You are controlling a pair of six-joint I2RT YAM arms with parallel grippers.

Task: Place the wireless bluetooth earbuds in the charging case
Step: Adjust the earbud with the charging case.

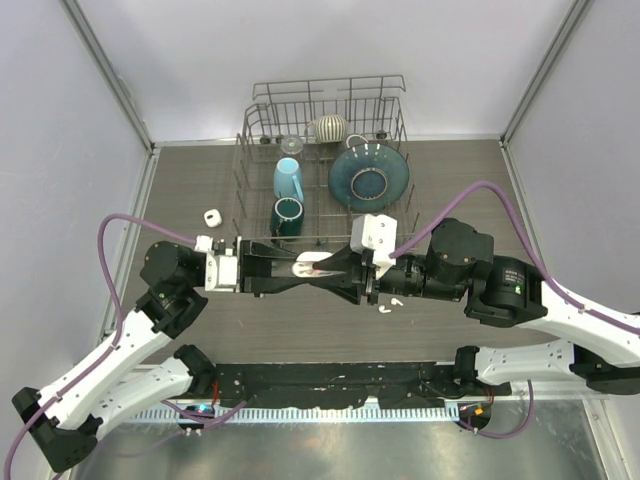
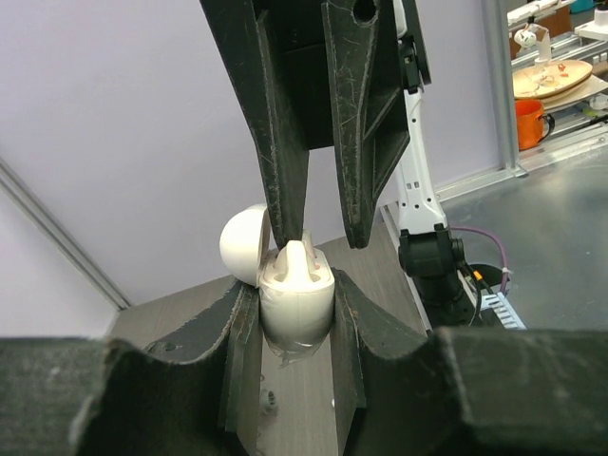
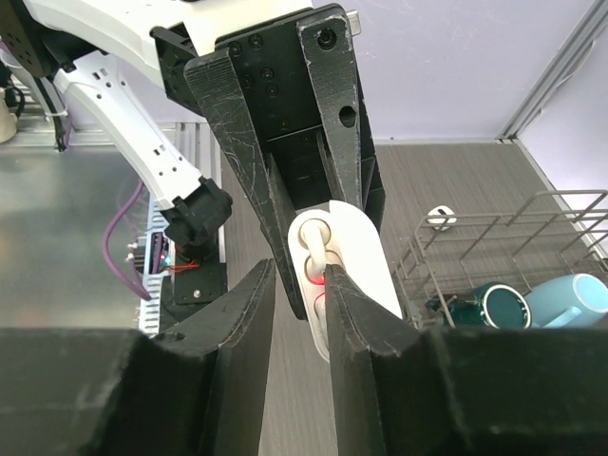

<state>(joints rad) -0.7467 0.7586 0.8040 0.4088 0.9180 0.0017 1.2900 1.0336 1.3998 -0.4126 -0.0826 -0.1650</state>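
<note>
Left end effector (image 2: 294, 296), case (image 2: 295, 321), perhaps earbud (image 2: 300, 262)

No legible text, label or number anywhere.

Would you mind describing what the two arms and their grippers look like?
Both the left arm and right arm have white links with black joint housings, and a purple cable loops along each. The left gripper and right gripper are matte black, with two tapered, scuffed fingers showing screw holes. A white block sits at each wrist.
</note>
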